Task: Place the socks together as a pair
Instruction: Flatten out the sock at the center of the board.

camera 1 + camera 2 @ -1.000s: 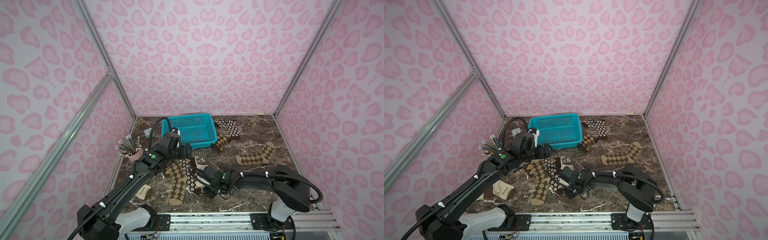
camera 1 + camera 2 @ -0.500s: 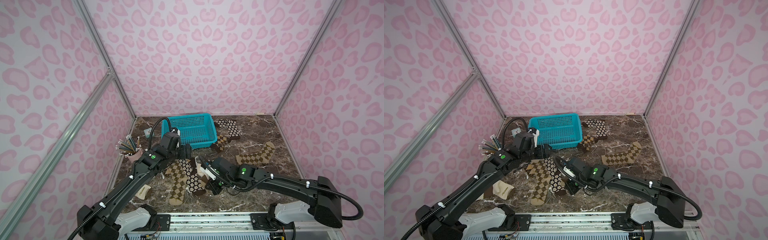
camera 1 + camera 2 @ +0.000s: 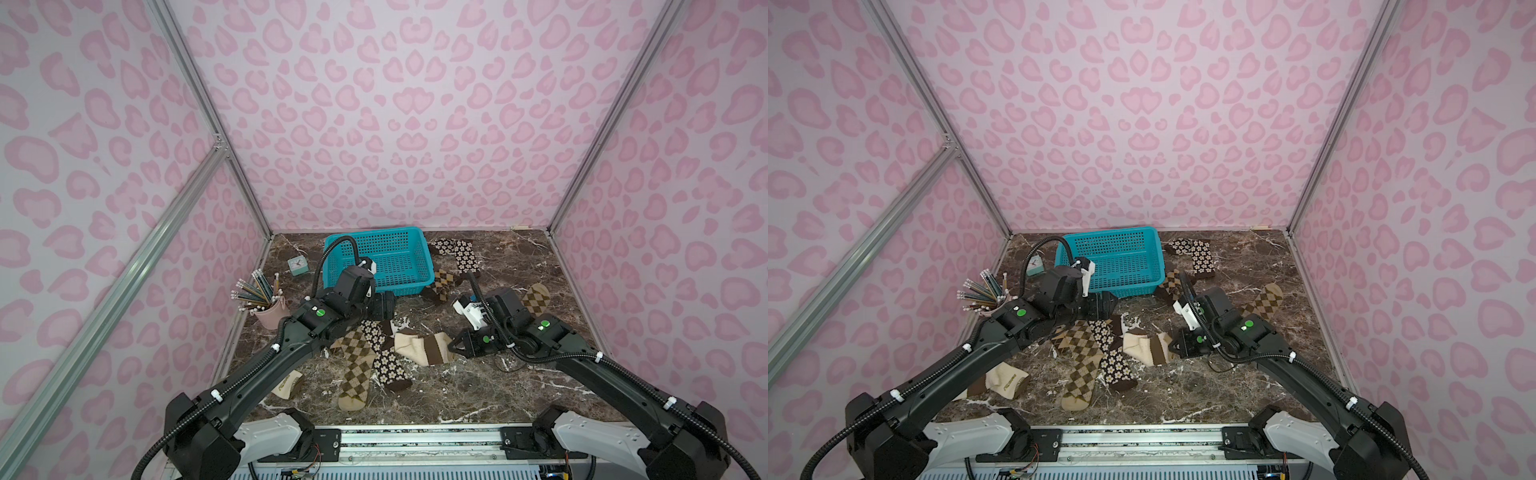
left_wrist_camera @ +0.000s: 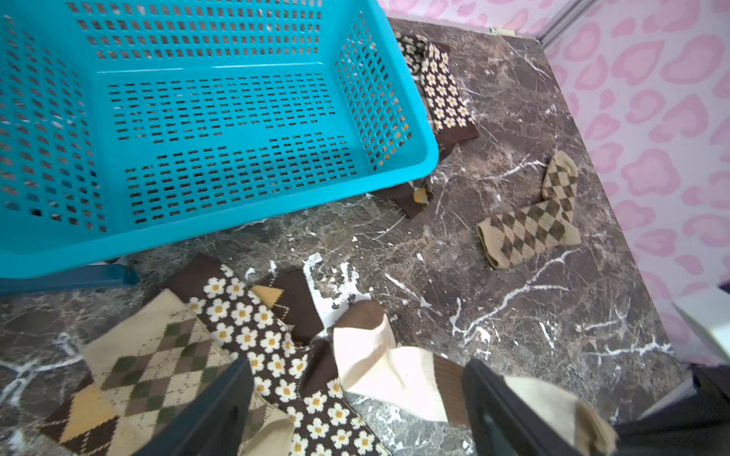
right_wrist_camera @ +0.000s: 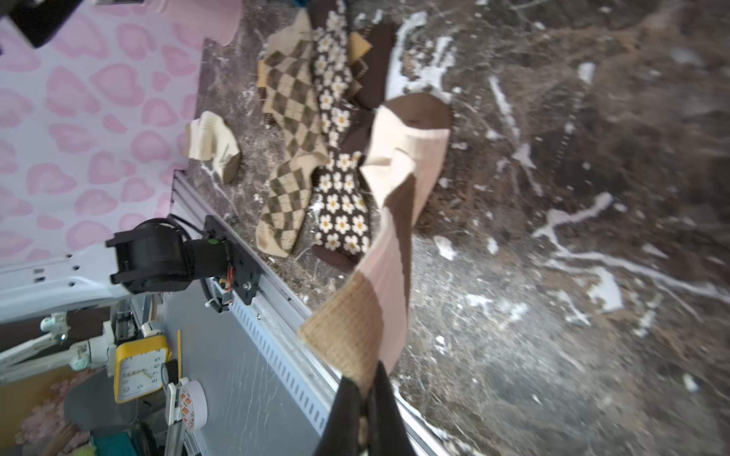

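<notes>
My right gripper (image 3: 455, 347) (image 5: 365, 395) is shut on the tan cuff of a cream sock with brown stripes (image 3: 424, 347) (image 5: 395, 237). The sock stretches from the jaws to the pile, its brown toe beside a dark brown flowered sock (image 3: 384, 357). A tan-olive argyle sock (image 3: 355, 365) lies alongside. My left gripper (image 3: 384, 307) (image 4: 355, 410) hovers open over the pile's far end, holding nothing. In both top views a second cream sock (image 3: 1005, 380) lies near the left arm. A flowered sock (image 3: 461, 253), a brown-orange argyle sock (image 3: 440, 284) and a tan argyle sock (image 3: 536, 297) lie farther back.
A teal basket (image 3: 374, 241) stands at the back, just beyond my left gripper. A pink cup of pencils (image 3: 270, 311) and a small clock (image 3: 298, 264) stand by the left wall. The metal rail (image 3: 415, 432) runs along the front edge.
My right gripper has shut on the cream striped sock's cuff and drawn back to the right, pulling the sock out from the pile. The left arm has barely moved.
</notes>
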`<state>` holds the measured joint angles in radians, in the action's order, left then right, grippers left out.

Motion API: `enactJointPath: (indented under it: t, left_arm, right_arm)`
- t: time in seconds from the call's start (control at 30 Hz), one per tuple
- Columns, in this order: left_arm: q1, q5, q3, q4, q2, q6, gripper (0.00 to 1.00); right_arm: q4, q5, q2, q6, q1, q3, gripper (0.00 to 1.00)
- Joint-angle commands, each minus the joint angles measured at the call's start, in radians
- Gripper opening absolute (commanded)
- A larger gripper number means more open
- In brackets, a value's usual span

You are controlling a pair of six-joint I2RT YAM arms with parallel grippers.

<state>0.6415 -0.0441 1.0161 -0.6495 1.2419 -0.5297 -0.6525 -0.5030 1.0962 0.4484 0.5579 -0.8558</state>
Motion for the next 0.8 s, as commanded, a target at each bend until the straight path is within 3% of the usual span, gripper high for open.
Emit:
enactJointPath:
  t: [0.0,0.17,0.4,0.53,0.77]
  left_arm:
    - [0.045,-0.009,0.003,0.075,0.026,-0.029,0.87]
    - [0.084,-0.009,0.019,0.094,0.069,-0.053,0.86]
    - [0.072,-0.023,0.088,0.064,0.076,-0.058,0.87]
    - [0.051,-0.025,0.143,0.031,0.071,-0.062,0.88]
    - [0.015,-0.059,0.231,-0.032,0.057,-0.052,0.89]
  right_arm:
    - [-0.088,0.044,-0.003,-0.006,-0.062,-0.003,0.00]
    - [-0.071,-0.003,-0.012,0.000,-0.156,-0.059,0.00]
    - [-0.038,-0.142,0.001,0.077,-0.157,-0.210,0.00]
    - [-0.052,-0.193,0.006,0.129,-0.125,-0.303,0.00]
    - [-0.062,-0.220,0.042,0.266,0.027,-0.473,0.00]
